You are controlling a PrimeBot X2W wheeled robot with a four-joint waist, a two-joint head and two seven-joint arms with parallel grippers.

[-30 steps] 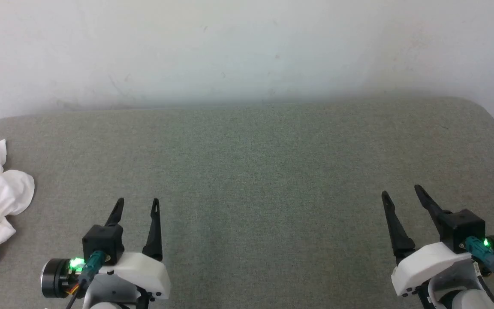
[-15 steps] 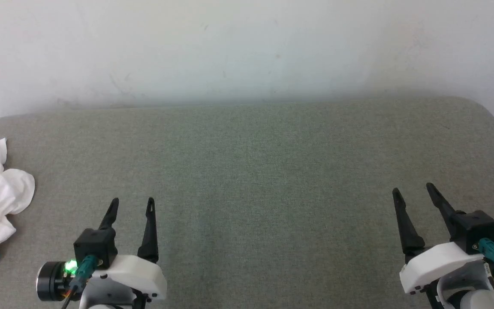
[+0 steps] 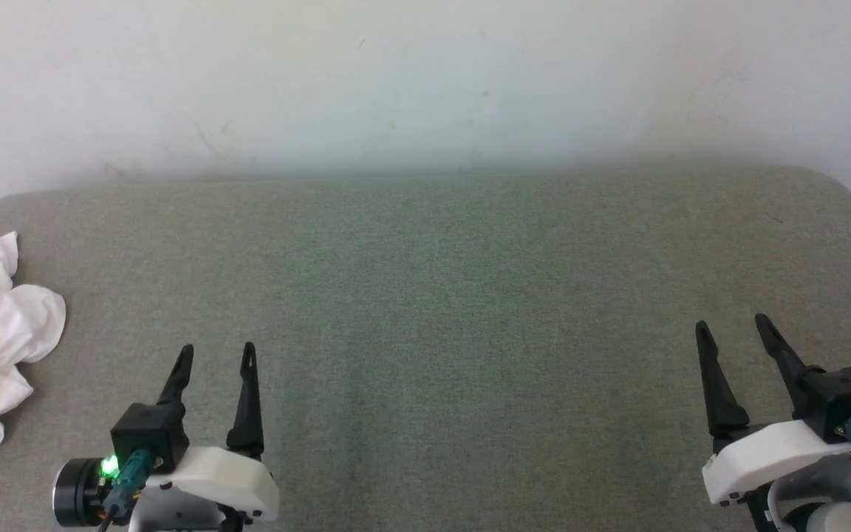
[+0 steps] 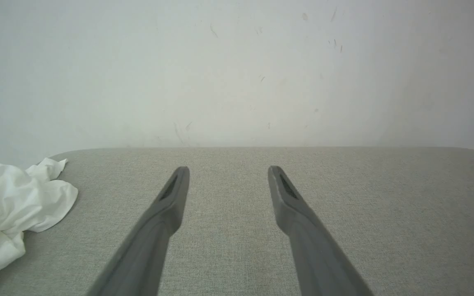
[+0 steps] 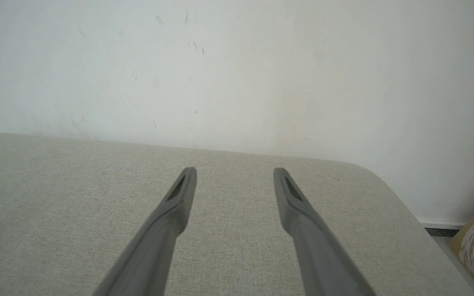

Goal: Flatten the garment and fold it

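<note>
The left hand (image 4: 228, 170) is hanging over the grey, fabric-covered bench (image 4: 364, 213). Its two dark fingers (image 4: 165, 218) are standing well apart with nothing between them, and they are pointing toward the white wall (image 4: 237, 74) behind the bench. The white garment (image 4: 10, 201) is lying crumpled in a heap at the bench's left end, off to the left of the fingers and clear of them. It is running past the view's left edge. Faint scuffs are showing on the wall.
</note>
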